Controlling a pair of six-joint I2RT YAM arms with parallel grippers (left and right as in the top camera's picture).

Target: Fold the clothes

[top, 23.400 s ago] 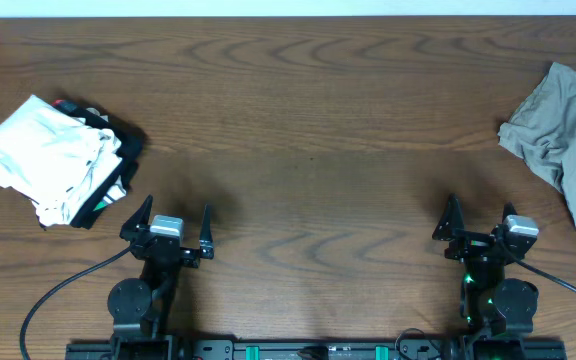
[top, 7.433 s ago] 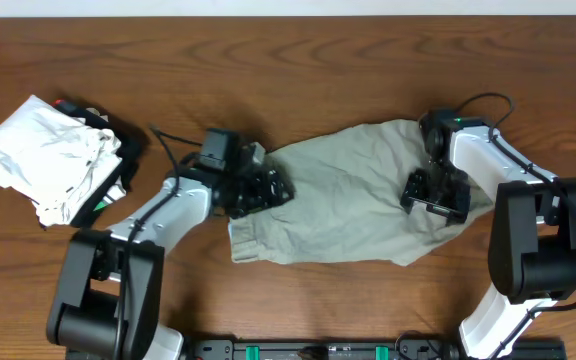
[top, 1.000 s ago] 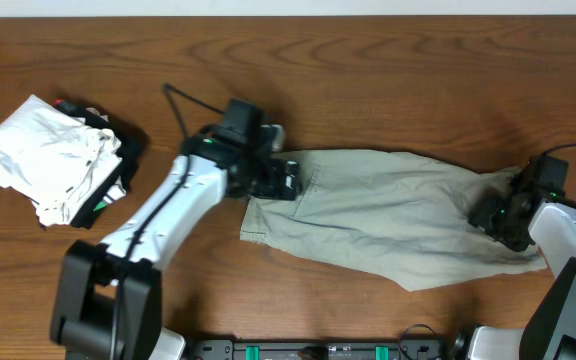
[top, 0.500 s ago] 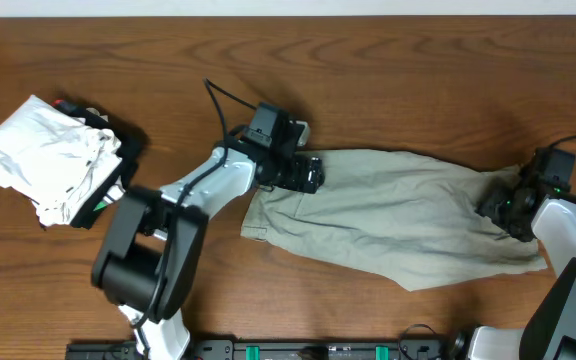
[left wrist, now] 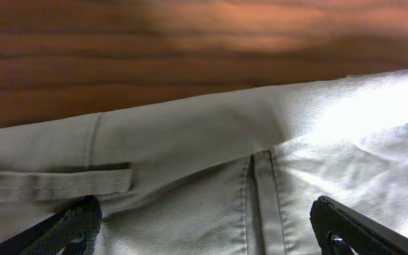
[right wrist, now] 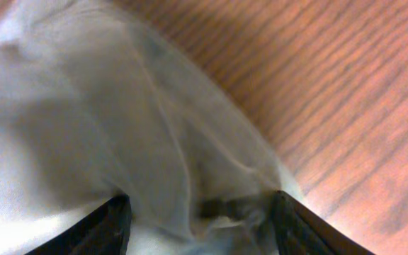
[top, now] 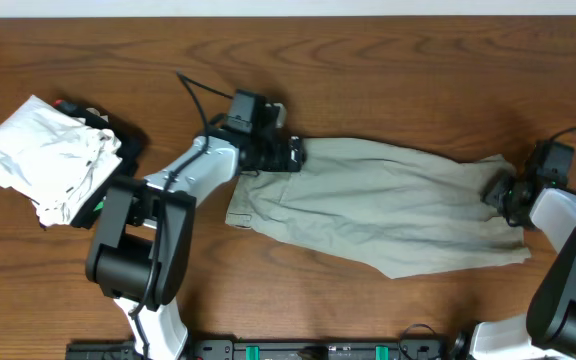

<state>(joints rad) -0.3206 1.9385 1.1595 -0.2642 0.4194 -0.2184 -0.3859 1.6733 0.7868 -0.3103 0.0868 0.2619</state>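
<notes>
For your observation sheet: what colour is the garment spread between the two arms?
The garment is plain pale khaki-green; the overhead view shows it best.

Overhead: bright, even light from above, sharp all over; only faint soft shadows along the pants (top: 388, 205) edges. Left wrist: warm glare patch on the table (left wrist: 261, 28), pants blown out white at right, slightly soft. Right wrist: blurry, pants out of focus and washed out; wood grain clearer.

trousers (top: 388, 205) stretched across table (top: 368, 60) from centre to right edge; clothes pile (top: 38, 160) far left, well apart.
</notes>
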